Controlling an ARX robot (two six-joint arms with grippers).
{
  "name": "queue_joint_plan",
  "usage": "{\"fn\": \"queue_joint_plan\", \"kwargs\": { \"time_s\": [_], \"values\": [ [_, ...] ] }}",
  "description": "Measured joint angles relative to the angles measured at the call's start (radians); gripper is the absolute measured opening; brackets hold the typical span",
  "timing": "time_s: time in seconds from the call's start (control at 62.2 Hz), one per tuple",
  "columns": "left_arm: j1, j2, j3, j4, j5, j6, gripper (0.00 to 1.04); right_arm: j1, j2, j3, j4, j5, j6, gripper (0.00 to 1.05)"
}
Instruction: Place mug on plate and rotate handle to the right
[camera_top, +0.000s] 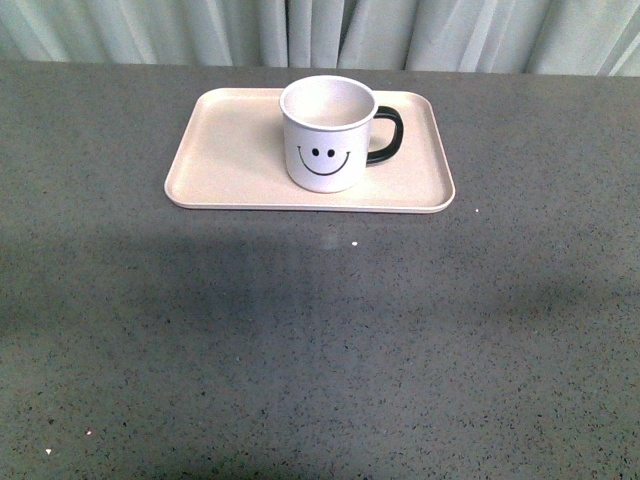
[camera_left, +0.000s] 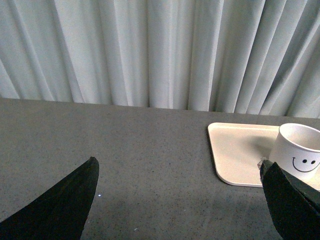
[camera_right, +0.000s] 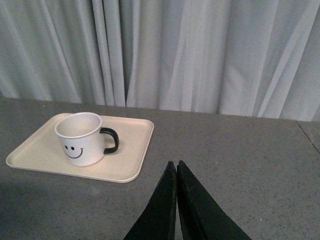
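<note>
The white mug (camera_top: 326, 135) with a black smiley face stands upright on the beige plate (camera_top: 220, 150), right of the plate's middle. Its black handle (camera_top: 388, 135) points to the right. Neither arm shows in the front view. My left gripper (camera_left: 177, 172) is open over bare table, well away from the mug (camera_left: 300, 152) and the plate (camera_left: 237, 150). Its dark fingers (camera_left: 60, 205) stand wide apart. My right gripper (camera_right: 176, 167) is shut on nothing, its tips pressed together above the table, short of the plate (camera_right: 130, 150), the mug (camera_right: 80, 140) and the handle (camera_right: 111, 140).
The grey speckled table (camera_top: 320, 340) runs to a pale pleated curtain (camera_top: 330, 30) along its far edge. A few tiny white specks (camera_top: 354, 243) lie on the table in front of the plate.
</note>
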Motion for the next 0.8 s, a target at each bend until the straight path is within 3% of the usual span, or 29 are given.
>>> {"fn": "queue_joint_plan", "kwargs": {
  "time_s": [0.579,0.675,0.804],
  "values": [
    [0.0,0.0,0.0,0.0,0.0,0.0,0.95,0.0,-0.177,0.0,-0.176,0.0,0.0,0.02],
    [0.0,0.0,0.0,0.0,0.0,0.0,0.95,0.0,-0.307,0.0,-0.335,0.0,0.0,0.02],
    [0.0,0.0,0.0,0.0,0.0,0.0,0.95,0.0,-0.342,0.0,-0.348,-0.001,0.0,0.02]
  ]
}}
